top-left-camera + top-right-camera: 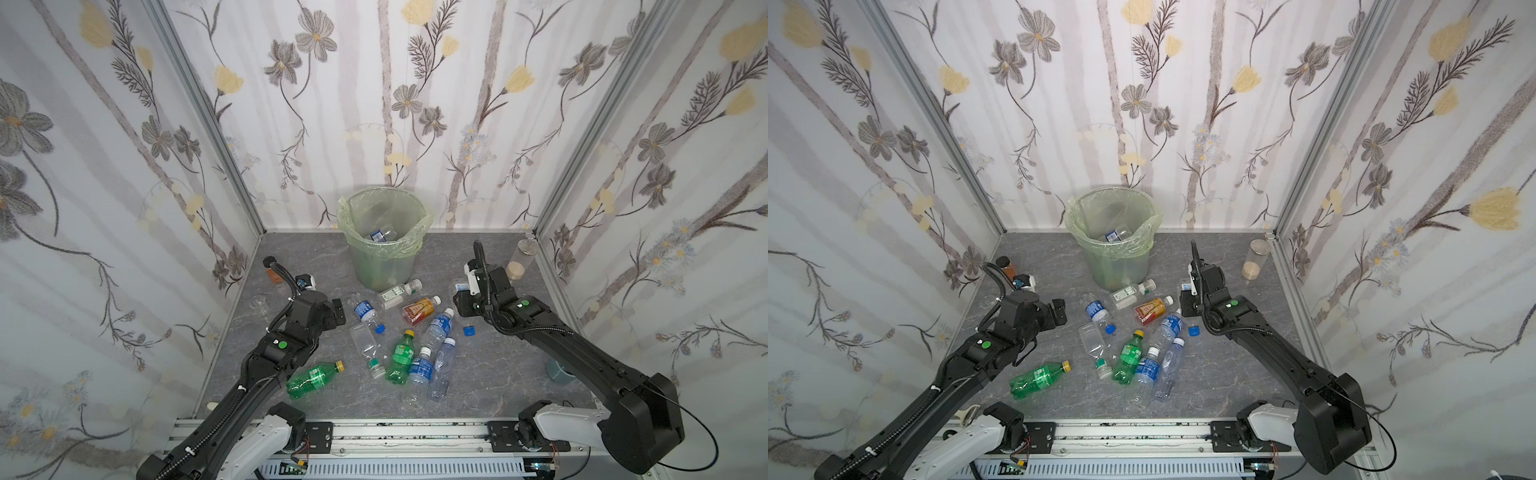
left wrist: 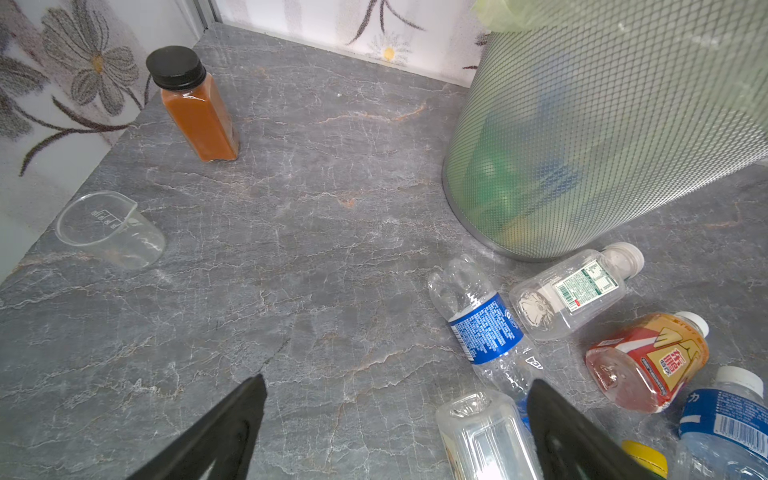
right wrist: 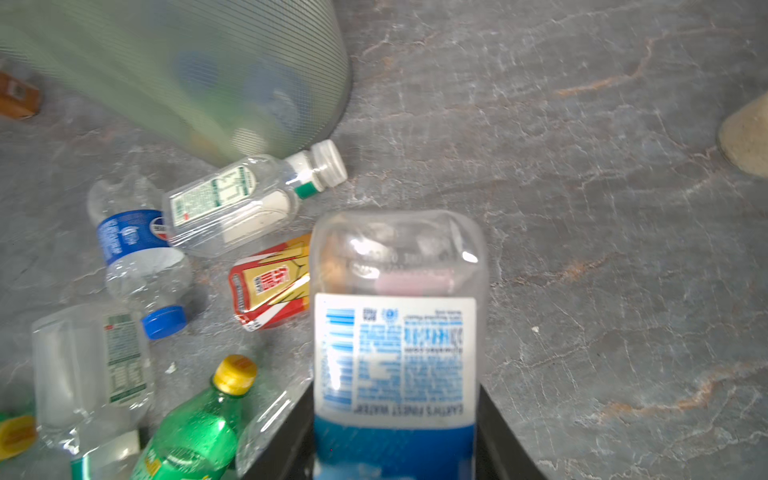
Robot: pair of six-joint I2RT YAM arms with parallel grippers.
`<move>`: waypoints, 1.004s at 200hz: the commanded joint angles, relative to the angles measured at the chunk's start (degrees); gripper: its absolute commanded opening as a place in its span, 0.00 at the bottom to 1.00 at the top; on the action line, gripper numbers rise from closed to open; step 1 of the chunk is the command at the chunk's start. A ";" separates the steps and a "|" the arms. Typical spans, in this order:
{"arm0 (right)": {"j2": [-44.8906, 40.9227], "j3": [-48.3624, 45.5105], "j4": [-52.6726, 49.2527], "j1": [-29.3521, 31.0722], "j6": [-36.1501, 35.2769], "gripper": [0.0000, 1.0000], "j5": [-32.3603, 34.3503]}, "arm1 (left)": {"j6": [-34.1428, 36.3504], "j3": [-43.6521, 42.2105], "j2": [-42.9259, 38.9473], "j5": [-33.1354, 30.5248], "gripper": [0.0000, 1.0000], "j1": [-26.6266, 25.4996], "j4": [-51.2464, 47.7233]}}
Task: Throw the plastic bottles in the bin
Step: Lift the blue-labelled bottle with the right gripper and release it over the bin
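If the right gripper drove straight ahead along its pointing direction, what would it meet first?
Likely bare table beside the bin. The right gripper is shut on a water bottle whose base leads, so that would touch first; depth is unclear.

Grey marbled tabletop (image 1: 498, 374), scattered plastic bottles (image 1: 401, 361), bin (image 1: 384, 266)

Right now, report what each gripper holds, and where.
Right gripper grips the white-and-blue-labelled water bottle across its body, at the label's blue band. Left gripper: open, empty.
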 commanded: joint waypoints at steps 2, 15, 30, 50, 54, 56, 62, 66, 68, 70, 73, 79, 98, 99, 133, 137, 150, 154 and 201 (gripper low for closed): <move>0.67 4.42 -1.93 1.02 -4.95 0.45 -5.42 | -1.01 -0.14 -0.12 -0.19 1.00 0.17 2.32; 1.63 8.09 -1.69 1.59 -6.66 0.45 -9.43 | -0.92 -0.05 -0.03 0.18 1.00 0.17 2.45; 3.64 14.21 -0.75 1.64 -7.54 0.45 -14.49 | -0.60 0.12 0.14 0.92 1.00 0.16 2.55; 7.70 24.80 2.70 1.70 -7.00 0.45 -21.09 | -0.18 0.47 0.17 2.82 1.00 0.18 2.57; 8.70 27.11 4.02 1.65 -6.43 0.45 -22.13 | -0.14 0.55 0.15 3.32 1.00 0.22 2.59; 9.29 28.27 4.70 1.64 -6.16 0.45 -22.56 | -0.13 0.64 0.08 3.54 1.00 0.20 2.60; 12.12 32.06 6.79 1.68 -5.00 0.45 -23.52 | -0.08 0.72 -0.02 4.09 1.00 0.18 2.55; 13.99 34.73 8.44 1.68 -4.01 0.45 -23.57 | -0.13 0.78 -0.11 4.43 1.00 0.17 2.57; 14.96 36.20 9.24 1.67 -3.36 0.47 -23.29 | -0.18 0.85 -0.16 4.56 1.00 0.21 2.59; 15.84 37.23 10.07 1.66 -2.71 0.49 -22.74 | -0.21 0.83 -0.15 4.70 1.00 0.24 2.62; 17.17 39.71 11.27 1.68 -1.36 0.54 -21.51 | -0.30 0.88 -0.25 4.89 1.00 0.21 2.63; 20.80 44.22 13.30 1.65 1.24 0.66 -18.14 | -0.39 0.95 -0.35 5.24 1.00 0.22 2.63; 31.16 59.24 15.98 0.69 7.67 0.82 -16.25 | -0.82 1.15 -0.16 6.26 1.00 0.24 2.55; 31.63 59.92 16.01 0.54 7.86 0.82 -16.44 | -0.83 1.16 -0.14 6.35 1.00 0.25 2.55; 32.67 63.55 17.16 -0.11 9.81 0.91 -19.03 | -1.01 1.35 0.23 11.98 1.00 0.25 2.28; 32.02 62.54 16.96 -0.21 9.11 0.91 -18.86 | -0.95 1.35 0.28 12.42 1.00 0.25 2.28; 28.76 58.22 16.32 -0.56 7.28 0.91 -18.42 | -0.93 1.43 0.32 13.69 1.00 0.25 2.28; 27.71 56.68 16.32 -0.78 6.92 0.92 -18.40 | -0.92 1.45 0.44 14.17 1.00 0.25 2.29; 19.06 43.97 11.78 -2.18 2.55 0.91 -17.16 | -0.97 2.31 1.93 17.92 1.00 0.22 2.19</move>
